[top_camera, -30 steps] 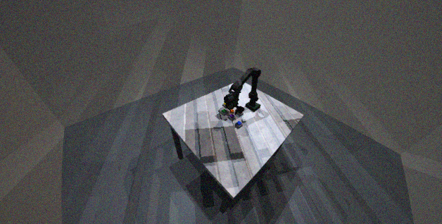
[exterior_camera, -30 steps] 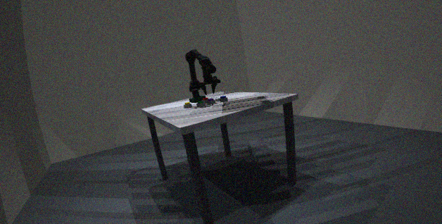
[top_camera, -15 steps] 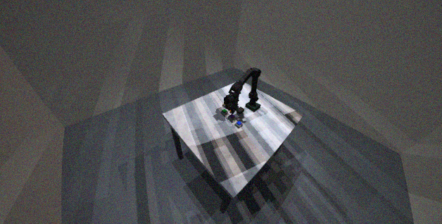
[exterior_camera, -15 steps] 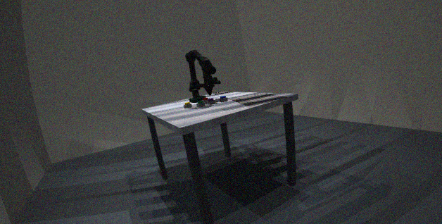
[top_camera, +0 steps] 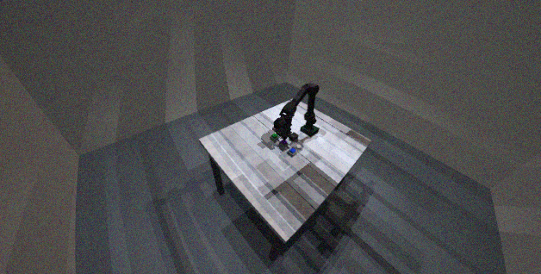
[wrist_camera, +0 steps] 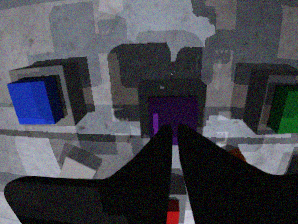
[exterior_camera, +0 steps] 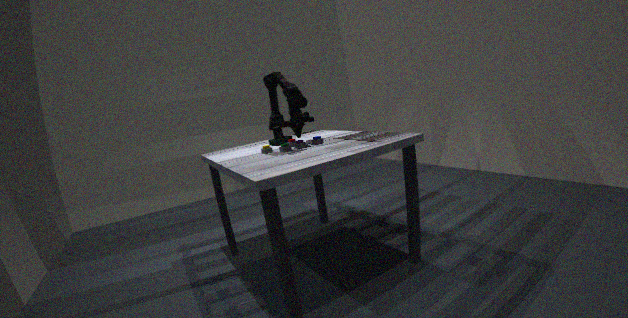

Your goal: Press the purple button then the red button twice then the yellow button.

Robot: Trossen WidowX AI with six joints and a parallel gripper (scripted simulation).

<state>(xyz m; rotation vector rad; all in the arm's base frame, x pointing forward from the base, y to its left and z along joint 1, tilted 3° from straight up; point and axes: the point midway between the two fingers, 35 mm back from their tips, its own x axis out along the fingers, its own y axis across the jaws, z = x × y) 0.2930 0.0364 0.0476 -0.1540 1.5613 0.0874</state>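
Observation:
The purple button point(top_camera: 283, 141) point(wrist_camera: 175, 107) is a purple cap in a dark square housing, in shadow. My gripper point(top_camera: 284, 138) point(exterior_camera: 299, 136) point(wrist_camera: 173, 131) is shut and empty, pointing down with its tips close over the purple button; whether they touch it I cannot tell. The red button point(exterior_camera: 291, 140) point(wrist_camera: 173, 217) is partly hidden behind the fingers at the bottom of the wrist view. The yellow button point(exterior_camera: 266, 148) stands at the left in the exterior view. It is out of the wrist view, and I cannot make it out in the top view.
The blue button point(top_camera: 293, 151) point(exterior_camera: 317, 137) point(wrist_camera: 34, 102) and the green button point(top_camera: 274, 135) point(exterior_camera: 285, 146) point(wrist_camera: 286, 111) stand on either side of the purple one. A white block point(wrist_camera: 77, 168) lies near the left finger. An orange-brown block point(wrist_camera: 238, 154) is partly hidden by the right finger.

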